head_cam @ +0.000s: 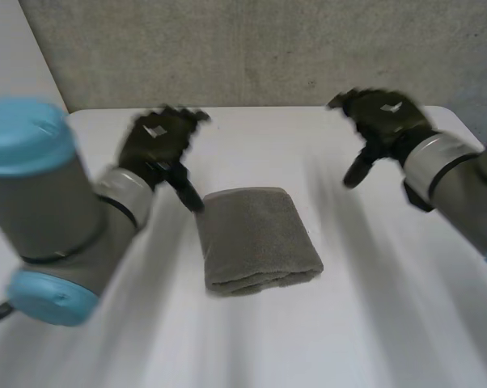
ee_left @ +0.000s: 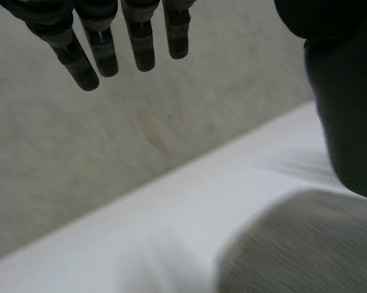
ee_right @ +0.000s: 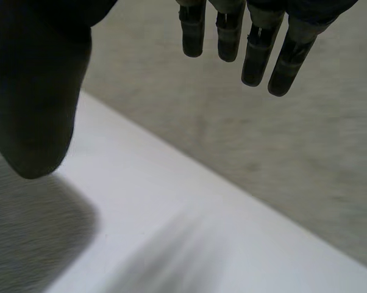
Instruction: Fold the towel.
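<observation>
Centrally on the white bench [head_cam: 373, 323] lies a grey towel [head_cam: 260, 239], folded into a thick, compact pad. The left hand [head_cam: 156, 141] is beside the towel's far left corner, fingers [ee_left: 141, 46] straight and spread, holding nothing; its thumb tip is just beside that corner, contact unclear. The right hand [head_cam: 385, 117] is well apart from the towel, fingers [ee_right: 256, 58] straight and relaxed, empty.

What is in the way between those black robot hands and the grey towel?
Nothing visible. The towel lies folded on the white table between the two. The left robot hand hangs open by its far left corner; the right robot hand, open too, is further off, with only bare table between it and the towel.
</observation>
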Available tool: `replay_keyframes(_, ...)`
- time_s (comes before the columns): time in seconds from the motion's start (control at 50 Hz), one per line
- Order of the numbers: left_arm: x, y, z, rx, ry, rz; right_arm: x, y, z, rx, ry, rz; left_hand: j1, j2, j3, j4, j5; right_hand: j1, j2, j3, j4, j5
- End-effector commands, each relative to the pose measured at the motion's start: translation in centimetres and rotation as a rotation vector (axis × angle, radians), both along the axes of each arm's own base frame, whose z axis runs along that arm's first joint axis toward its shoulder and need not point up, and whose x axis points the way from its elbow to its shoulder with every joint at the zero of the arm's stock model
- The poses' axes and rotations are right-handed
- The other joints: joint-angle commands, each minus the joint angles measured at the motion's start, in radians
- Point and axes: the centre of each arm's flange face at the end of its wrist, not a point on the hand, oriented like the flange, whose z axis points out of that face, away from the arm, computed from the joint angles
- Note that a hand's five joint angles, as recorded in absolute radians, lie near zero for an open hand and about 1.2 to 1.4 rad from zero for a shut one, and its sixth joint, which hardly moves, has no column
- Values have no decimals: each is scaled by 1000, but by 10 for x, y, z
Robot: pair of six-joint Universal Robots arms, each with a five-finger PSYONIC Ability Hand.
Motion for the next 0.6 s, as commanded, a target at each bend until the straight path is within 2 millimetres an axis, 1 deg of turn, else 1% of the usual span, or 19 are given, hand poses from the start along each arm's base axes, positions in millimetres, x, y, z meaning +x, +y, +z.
replay_keyframes(0.02,49,-10,50,-66,43,134,-23,1,14,-33,4,-149,-80,-78,-61,-83,-212,-39,-76,-66,-82,-58)
replay_keyframes(0.08,51,-5,47,-31,24,133,-25,2,13,-31,5,-154,-80,-78,-61,-83,-212,-39,-76,-66,-82,-58)
replay_keyframes(0.28,53,1,36,27,-1,130,-25,3,16,-42,9,-151,-80,-78,-61,-83,-212,-39,-76,-66,-82,-58)
replay_keyframes(0.4,54,4,36,29,-1,129,-25,3,19,-51,5,-153,-80,-78,-61,-83,-212,-39,-76,-66,-82,-58)
replay_keyframes(0.6,53,8,33,36,7,120,-24,3,16,-48,4,-144,-80,-78,-61,-83,-212,-39,-76,-66,-82,-58)
